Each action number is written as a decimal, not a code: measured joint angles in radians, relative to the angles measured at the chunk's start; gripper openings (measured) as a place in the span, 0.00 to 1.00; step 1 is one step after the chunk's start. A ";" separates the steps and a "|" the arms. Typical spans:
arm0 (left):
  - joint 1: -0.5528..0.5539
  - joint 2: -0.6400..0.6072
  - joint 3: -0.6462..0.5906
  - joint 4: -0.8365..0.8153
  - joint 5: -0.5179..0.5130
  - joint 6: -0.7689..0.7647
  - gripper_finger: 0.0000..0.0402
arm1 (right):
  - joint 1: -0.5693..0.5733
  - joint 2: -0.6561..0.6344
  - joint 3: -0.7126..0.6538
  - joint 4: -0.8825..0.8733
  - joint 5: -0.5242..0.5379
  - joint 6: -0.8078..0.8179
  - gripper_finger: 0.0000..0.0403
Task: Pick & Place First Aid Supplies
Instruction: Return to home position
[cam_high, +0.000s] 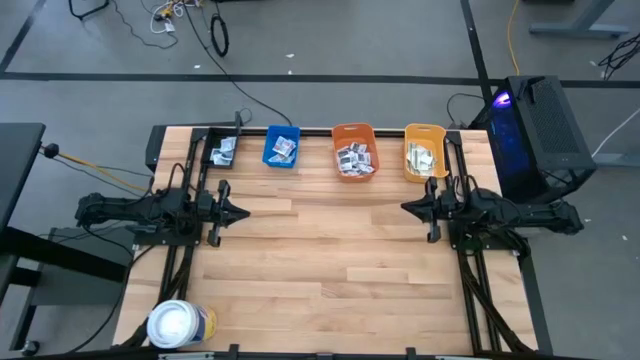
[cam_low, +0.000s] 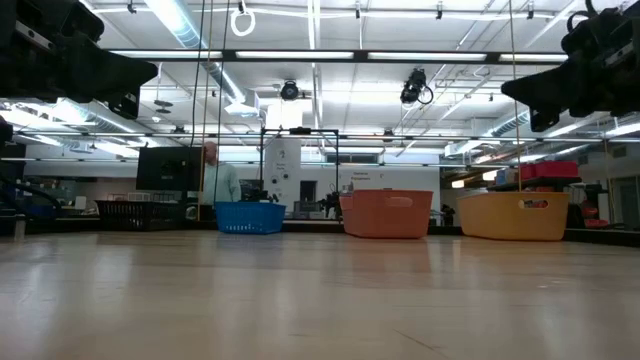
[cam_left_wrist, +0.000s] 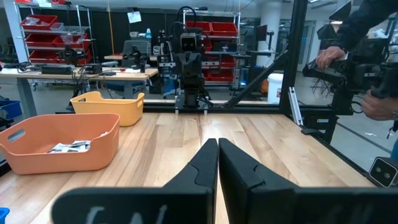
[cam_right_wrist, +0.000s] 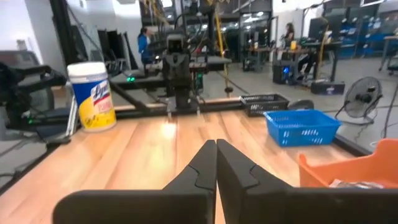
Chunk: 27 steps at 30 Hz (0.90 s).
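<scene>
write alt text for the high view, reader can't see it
Seen from above, the left gripper and right gripper, both shut, point inward from the sides of a wooden table. Along its top edge stand a black tray, blue bin, orange bin and yellow bin, all holding small packets; a white canister sits bottom left.

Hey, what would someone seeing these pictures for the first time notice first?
Probably the blue bin, orange bin and yellow bin lined up along the far edge of the table, each holding small packets. Next, the left gripper and right gripper, both shut, facing each other across the middle, and the big white wipes tub at the near left corner.
</scene>
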 joint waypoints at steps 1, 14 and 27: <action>0.000 0.000 0.000 0.000 0.000 0.000 0.05 | 0.000 0.000 0.000 -0.010 -0.009 0.000 0.03; 0.000 0.000 0.000 0.000 0.000 0.000 0.05 | 0.000 -0.006 0.000 -0.048 -0.080 -0.038 0.03; 0.000 0.000 0.000 0.000 0.000 0.000 0.05 | 0.000 -0.024 0.001 -0.048 -0.084 -0.057 0.03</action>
